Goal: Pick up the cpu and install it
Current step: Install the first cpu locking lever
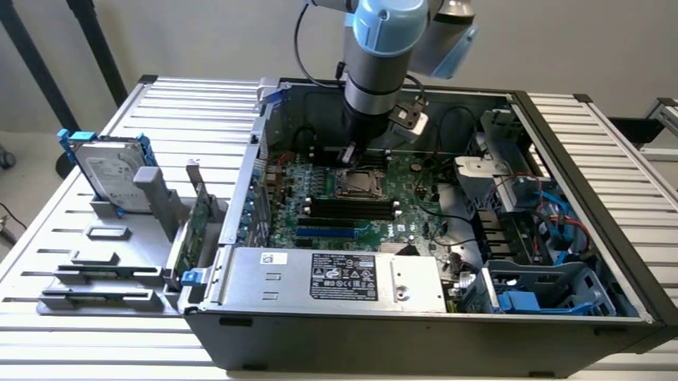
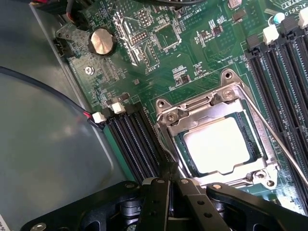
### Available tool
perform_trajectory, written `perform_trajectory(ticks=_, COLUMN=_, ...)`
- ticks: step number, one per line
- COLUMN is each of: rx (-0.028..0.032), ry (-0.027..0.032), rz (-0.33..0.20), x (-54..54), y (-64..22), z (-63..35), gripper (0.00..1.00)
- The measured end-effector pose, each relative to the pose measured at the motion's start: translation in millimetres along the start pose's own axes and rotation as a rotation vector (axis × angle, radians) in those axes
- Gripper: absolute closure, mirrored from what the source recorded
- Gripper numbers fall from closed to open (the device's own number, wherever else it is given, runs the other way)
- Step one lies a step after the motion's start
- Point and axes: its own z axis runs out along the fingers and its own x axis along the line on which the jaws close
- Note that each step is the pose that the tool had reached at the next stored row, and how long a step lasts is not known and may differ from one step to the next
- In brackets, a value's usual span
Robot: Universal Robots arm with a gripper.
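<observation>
My tool [image 2: 169, 182] has its fingers pressed together with nothing in them, right at the edge of the CPU socket [image 2: 226, 91]. The cpu [image 2: 216, 144] sits flat in that socket, silver top up. In the exterior view, the power supply [image 1: 339, 278] is at 6 o'clock from the socket, and the hard drive [image 1: 106, 171] is out at 9 on the worktop [image 1: 625, 159].
</observation>
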Motion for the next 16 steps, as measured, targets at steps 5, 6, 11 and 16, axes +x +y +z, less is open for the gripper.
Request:
perform_trajectory(ticks=5, rx=-0.0001, ry=-0.0006, rz=0.0, x=1.0, y=2.2, z=0.4, gripper=0.89)
perform_trajectory(ticks=6, rx=-0.0002, ry=-0.0007, rz=0.0, x=1.1, y=2.6, z=0.5, gripper=0.89)
perform_trajectory(ticks=11, rx=-0.0004, ry=-0.0013, rz=-0.001, x=1.9, y=4.5, z=1.2, gripper=0.89)
perform_trajectory(ticks=16, rx=-0.0004, ry=-0.0016, rz=-0.001, x=3.0, y=7.2, z=1.7, gripper=0.89)
